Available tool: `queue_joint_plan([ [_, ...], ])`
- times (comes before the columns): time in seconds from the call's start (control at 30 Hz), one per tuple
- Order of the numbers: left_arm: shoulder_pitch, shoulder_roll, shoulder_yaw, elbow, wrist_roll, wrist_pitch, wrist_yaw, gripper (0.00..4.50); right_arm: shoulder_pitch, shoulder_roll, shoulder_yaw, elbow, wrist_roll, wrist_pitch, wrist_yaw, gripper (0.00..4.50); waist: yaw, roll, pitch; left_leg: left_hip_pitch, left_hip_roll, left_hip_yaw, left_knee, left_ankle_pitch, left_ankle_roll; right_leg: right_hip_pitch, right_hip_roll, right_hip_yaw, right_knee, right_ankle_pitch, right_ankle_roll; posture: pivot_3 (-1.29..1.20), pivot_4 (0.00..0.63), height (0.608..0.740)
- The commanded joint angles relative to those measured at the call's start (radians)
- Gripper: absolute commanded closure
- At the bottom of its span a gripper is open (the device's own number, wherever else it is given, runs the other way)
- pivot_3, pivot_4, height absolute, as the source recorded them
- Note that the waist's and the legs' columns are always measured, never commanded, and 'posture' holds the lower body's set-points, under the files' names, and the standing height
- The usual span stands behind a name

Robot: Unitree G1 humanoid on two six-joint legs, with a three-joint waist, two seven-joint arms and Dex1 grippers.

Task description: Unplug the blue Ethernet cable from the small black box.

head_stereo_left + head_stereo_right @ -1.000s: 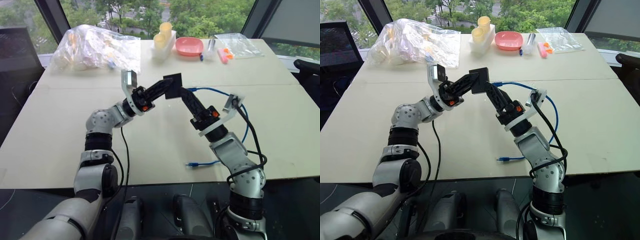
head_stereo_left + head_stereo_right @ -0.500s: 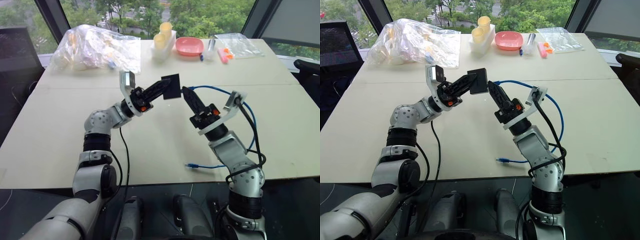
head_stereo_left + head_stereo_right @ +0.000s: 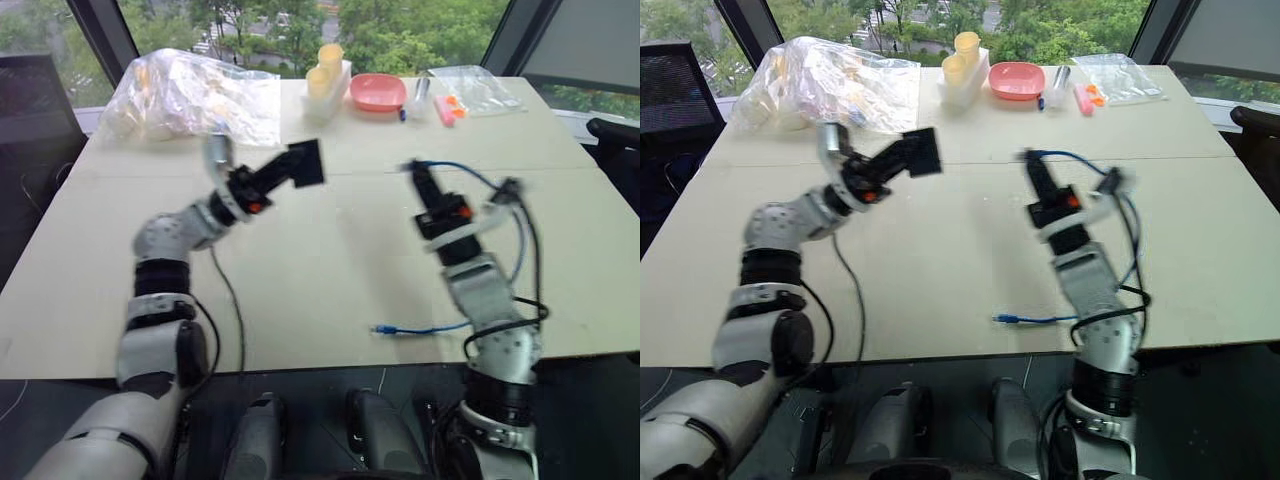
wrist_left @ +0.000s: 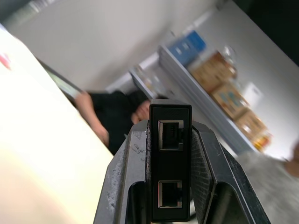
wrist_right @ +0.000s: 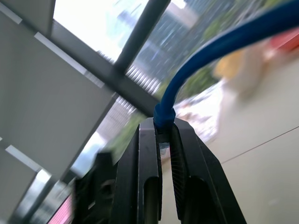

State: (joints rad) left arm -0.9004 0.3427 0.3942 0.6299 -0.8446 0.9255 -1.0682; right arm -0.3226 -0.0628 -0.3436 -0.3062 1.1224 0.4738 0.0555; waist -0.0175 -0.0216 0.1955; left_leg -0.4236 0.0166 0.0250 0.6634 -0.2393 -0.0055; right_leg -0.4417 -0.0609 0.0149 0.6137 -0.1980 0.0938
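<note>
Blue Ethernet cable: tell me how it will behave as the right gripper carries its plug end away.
The blue Ethernet cable probably stays floppy: it arcs loosely from the right gripper down to the table. It looks light, so its free end may drag along. The plug seems firmly pinched, so a slip is unlikely.

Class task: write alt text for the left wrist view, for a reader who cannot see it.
The left gripper is shut on the small black box, whose narrow side faces the camera with two empty ports. Behind it are a pale table and blurred shelves of boxes.
</note>
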Motion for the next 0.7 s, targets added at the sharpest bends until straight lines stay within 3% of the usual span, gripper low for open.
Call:
queue_joint_plan([
  [0.03, -0.023, -0.019, -0.010, -0.016, -0.014, -0.005, -0.022, 4.00, -0.024, 0.006, 0.021, -0.018, 0.018, -0.002, 0.006, 4.47, 0.006, 0.000, 0.000, 0.000, 0.000, 0.000, 0.000, 0.000, 0.000, 0.000, 0.000, 0.000, 0.000, 0.000, 0.000, 0.00, 0.150, 0.740],
  [0.13, -0.017, -0.048, -0.023, -0.028, 0.033, -0.089, 0.026, 4.00, -0.036, 0.005, 0.010, 0.011, 0.003, -0.014, -0.019, 4.47, 0.006, 0.000, 0.000, 0.000, 0.000, 0.000, 0.000, 0.000, 0.000, 0.000, -0.001, -0.001, 0.000, 0.000, 0.000, 0.00, 0.150, 0.740],
  [0.33, 0.010, -0.204, -0.265, -0.007, 0.450, -0.705, 0.250, 4.00, -0.143, -0.139, 0.037, 0.310, -0.266, 0.081, -0.218, 4.47, 0.009, 0.000, 0.000, 0.000, -0.001, 0.003, 0.000, 0.000, 0.000, 0.001, -0.003, 0.001, -0.001, 0.000, -0.001, 0.00, 0.150, 0.740],
  [0.47, -0.004, -0.272, -0.330, 0.074, 0.566, -0.923, 0.326, 4.00, -0.196, -0.229, 0.078, 0.412, -0.392, 0.121, -0.197, 4.47, 0.005, 0.000, 0.000, -0.003, -0.002, 0.004, 0.000, 0.000, 0.000, -0.002, -0.003, 0.002, -0.001, 0.000, -0.001, 0.00, 0.150, 0.740],
  [0.57, -0.017, -0.323, -0.363, 0.137, 0.620, -1.032, 0.362, 4.00, -0.216, -0.317, 0.137, 0.440, -0.490, 0.164, -0.134, 3.38, 0.004, 0.000, 0.000, -0.002, -0.002, 0.005, -0.001, -0.001, 0.002, -0.003, -0.002, 0.002, -0.001, 0.002, 0.002, 0.00, 0.150, 0.740],
  [0.7, -0.028, -0.361, -0.381, 0.205, 0.659, -1.108, 0.393, 4.00, -0.198, -0.409, 0.204, 0.406, -0.541, 0.299, -0.054, 1.47, 0.004, 0.000, 0.000, -0.002, -0.002, 0.005, -0.001, -0.001, 0.002, -0.002, -0.001, 0.002, -0.001, 0.001, 0.003, 0.00, 0.150, 0.740],
])
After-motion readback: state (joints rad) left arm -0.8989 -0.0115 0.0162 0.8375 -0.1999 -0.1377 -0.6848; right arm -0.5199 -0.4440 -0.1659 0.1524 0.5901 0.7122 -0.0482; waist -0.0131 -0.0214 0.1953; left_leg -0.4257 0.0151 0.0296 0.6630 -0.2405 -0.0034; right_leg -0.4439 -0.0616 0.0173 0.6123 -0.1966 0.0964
